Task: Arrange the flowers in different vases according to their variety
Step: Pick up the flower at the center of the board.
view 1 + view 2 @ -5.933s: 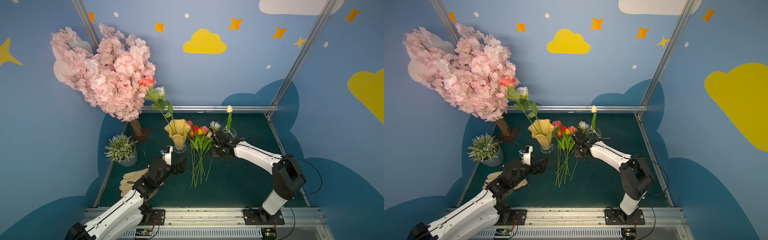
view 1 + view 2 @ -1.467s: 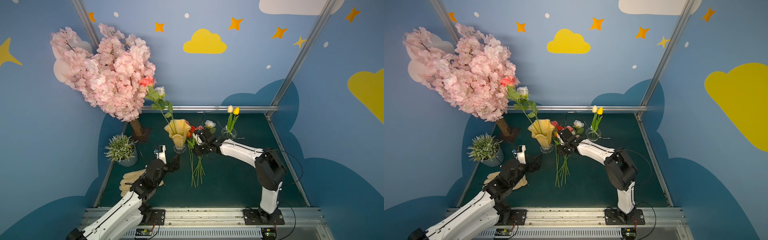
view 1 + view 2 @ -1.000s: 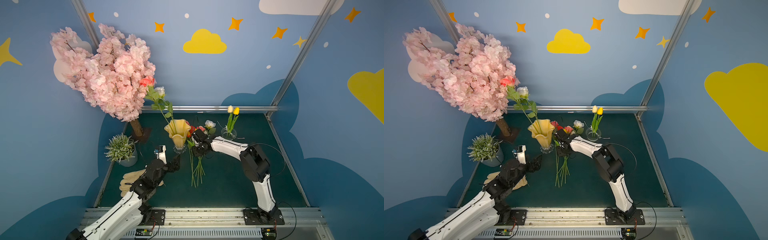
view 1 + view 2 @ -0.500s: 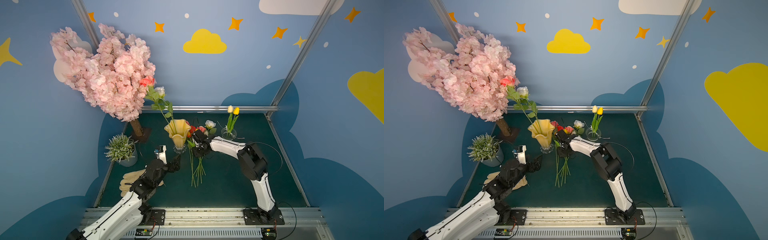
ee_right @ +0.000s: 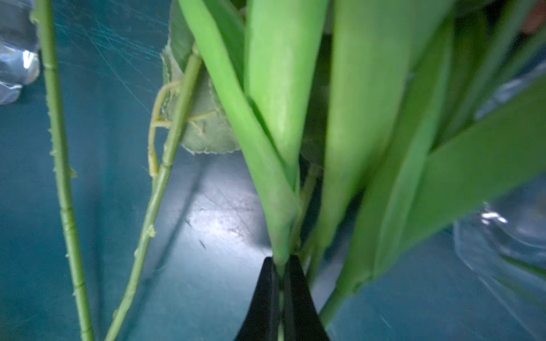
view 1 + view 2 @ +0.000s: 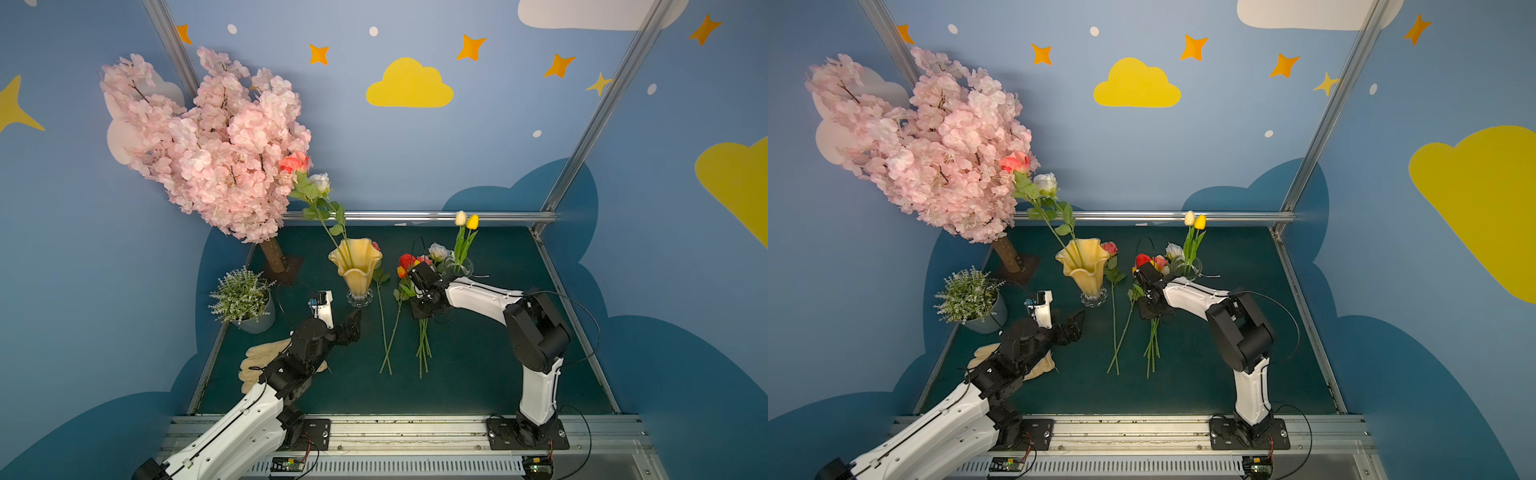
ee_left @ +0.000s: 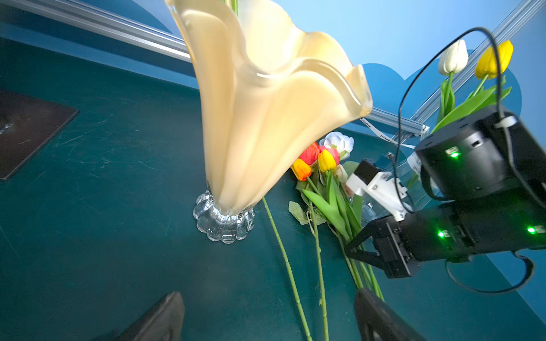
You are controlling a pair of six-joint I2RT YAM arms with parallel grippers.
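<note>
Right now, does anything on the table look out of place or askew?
Yes. The two roses in the amber vase lean steeply toward the pink blossom tree, and stray beige gloves lie near the potted plant.

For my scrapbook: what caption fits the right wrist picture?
The right gripper, jaws shut on a tulip stem, beside two thorny rose stems.

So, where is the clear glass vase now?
In a top view the clear glass vase stands toward the back of the table, right of the amber vase and just behind the right arm, holding a white tulip and a yellow tulip.
</note>
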